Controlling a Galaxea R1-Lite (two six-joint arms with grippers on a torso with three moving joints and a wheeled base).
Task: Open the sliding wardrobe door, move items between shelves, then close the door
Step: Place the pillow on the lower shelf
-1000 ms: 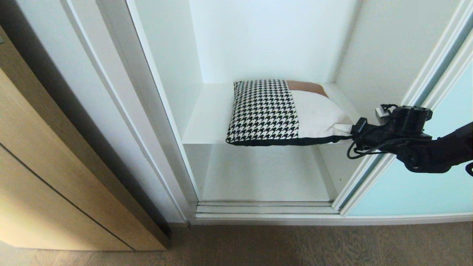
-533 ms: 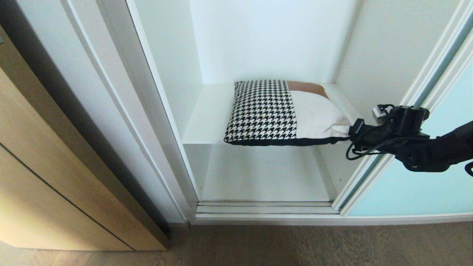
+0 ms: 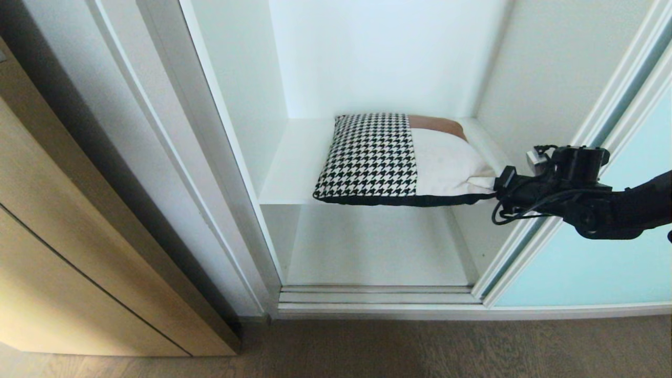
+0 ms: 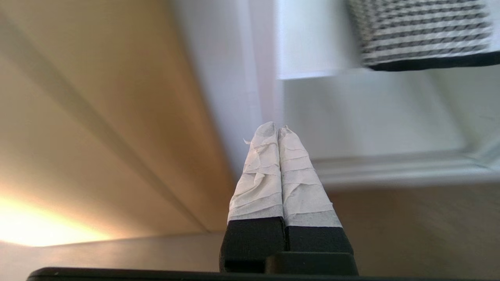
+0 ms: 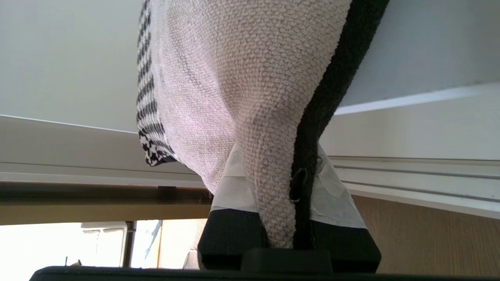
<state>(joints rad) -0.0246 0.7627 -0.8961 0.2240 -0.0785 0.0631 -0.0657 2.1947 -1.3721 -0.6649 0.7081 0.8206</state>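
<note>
1. The right gripper (image 3: 496,185) is clenched on the near right corner of the cushion (image 3: 391,160), pinching cream weave and black piping together; keep that bite firm — a corner can slip out under a tug.
2. The cushion lies on the upper shelf (image 3: 283,181), its front edge overhanging the lip; draw it level and straight outward, not downward, so the piping clears the board.
3. Mind the sliding wardrobe door (image 3: 588,262) just beside the arm.
4. The left gripper (image 4: 277,134) is closed on nothing, low beside the opening — it could support the sagging far side.
</note>
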